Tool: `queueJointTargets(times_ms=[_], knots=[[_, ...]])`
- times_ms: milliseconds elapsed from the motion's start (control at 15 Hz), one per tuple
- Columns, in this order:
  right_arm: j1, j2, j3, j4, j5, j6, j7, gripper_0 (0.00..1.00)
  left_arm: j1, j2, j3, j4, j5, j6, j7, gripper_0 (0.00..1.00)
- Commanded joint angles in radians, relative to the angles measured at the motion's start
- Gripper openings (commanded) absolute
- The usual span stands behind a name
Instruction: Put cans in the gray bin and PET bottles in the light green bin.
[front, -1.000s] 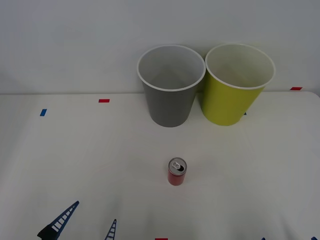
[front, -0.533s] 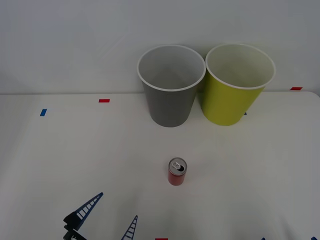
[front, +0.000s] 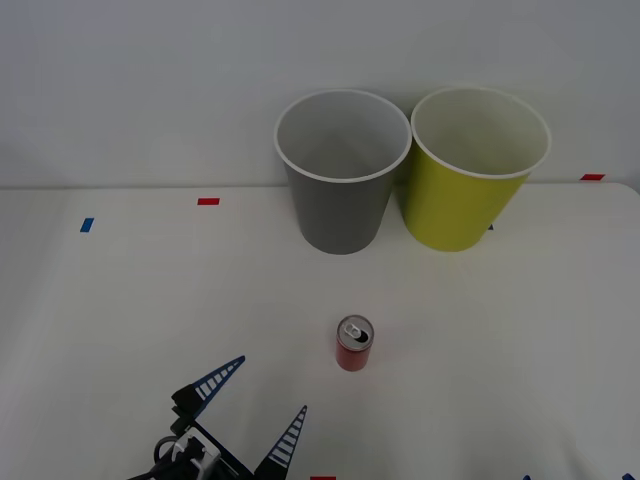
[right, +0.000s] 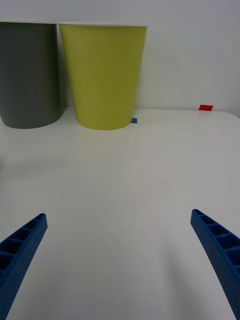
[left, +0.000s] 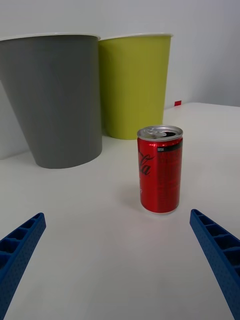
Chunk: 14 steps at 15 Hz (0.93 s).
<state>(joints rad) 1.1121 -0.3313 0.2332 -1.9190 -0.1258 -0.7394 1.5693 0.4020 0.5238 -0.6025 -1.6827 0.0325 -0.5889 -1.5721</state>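
**Left gripper lined up on the can, nothing held yet**

The can (front: 354, 343) stands upright on the table (front: 480, 330), in front of the gray bin (front: 341, 170) and well apart from it; the light green bin (front: 474, 168) sits just beside the gray one, on its right, their rims nearly touching; both bins look empty from above.

Your main risk, as I judge it, is tipping the can; it is short and light, and its tab end looks already open, so a finger that clips its side on the way in could knock it over or send it rolling; close off-centre and it may twist out of the grip. The second risk is at the drop; with the bins so close together, a release too far right could land the can in the light green bin, or catch a rim and nudge the bin.

Your left gripper (front: 256, 404) is low near the front edge of the table, to the left of the can and nearer to you, fingers spread wide and gripping nothing; in the left wrist view the can stands between the two fingers (left: 219, 251), not yet reached. Your right gripper (right: 119, 260) is also spread and empty, facing the bins from farther right.
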Motion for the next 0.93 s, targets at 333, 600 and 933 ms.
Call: queueJointTargets(times_ms=[333,600,933], knots=[[0.000,0.000,0.000,0.000,0.000,0.000,0.000,1.00,-0.141,-0.059,-0.051,0.116,-0.005,0.001,0.053,1.00],[0.000,0.000,0.000,0.000,0.000,0.000,0.000,1.00,-0.204,-0.088,-0.082,0.153,-0.009,0.009,0.067,1.00],[0.000,0.000,0.000,0.000,0.000,0.000,0.000,1.00,-0.235,-0.123,-0.089,0.153,-0.037,0.061,0.078,1.00]])
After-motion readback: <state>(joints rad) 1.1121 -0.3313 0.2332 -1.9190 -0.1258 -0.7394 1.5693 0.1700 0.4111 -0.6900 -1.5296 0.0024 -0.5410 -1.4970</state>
